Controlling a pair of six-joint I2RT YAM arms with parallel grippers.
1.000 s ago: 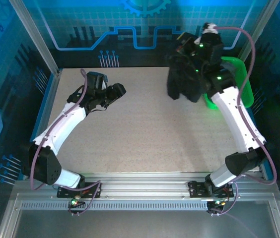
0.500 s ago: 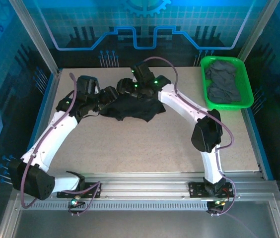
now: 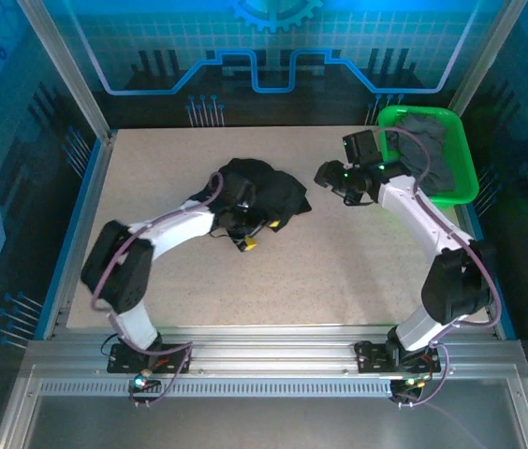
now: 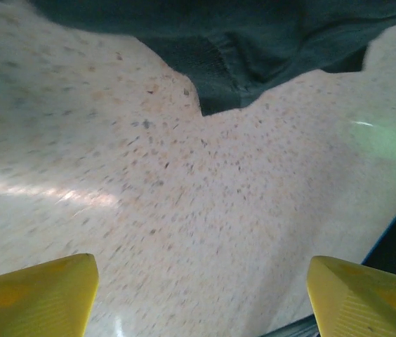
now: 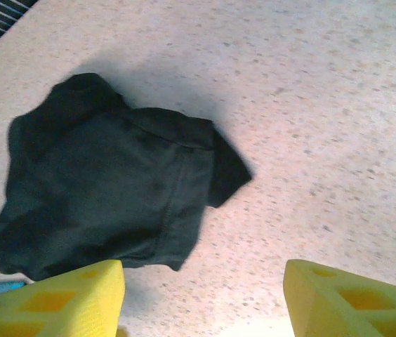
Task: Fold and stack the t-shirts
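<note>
One black t-shirt lies in a crumpled heap on the speckled table, a little left of the middle and towards the far side. It is not folded. The cloth is bunched up, with a sleeve or corner poking out to the right. The dark grey t-shirts sit piled in the green basket at the table's far right corner, well apart from the black one.

The left arm bends in from the near left, and the left gripper is low at the near edge of the black t-shirt. Seen from its wrist, its two yellow fingers stand wide apart with only bare tabletop between them. The shirt's hem lies just ahead of them and they have hold of nothing. From above I can't tell whether the gripper body touches the cloth.

The right arm reaches up the right side of the table. The right gripper hangs between the black t-shirt and the basket, nearer the shirt, and faces it. From its wrist, its fingers are spread apart and empty. The black t-shirt lies on the table beyond them, clear of both pads.
</note>
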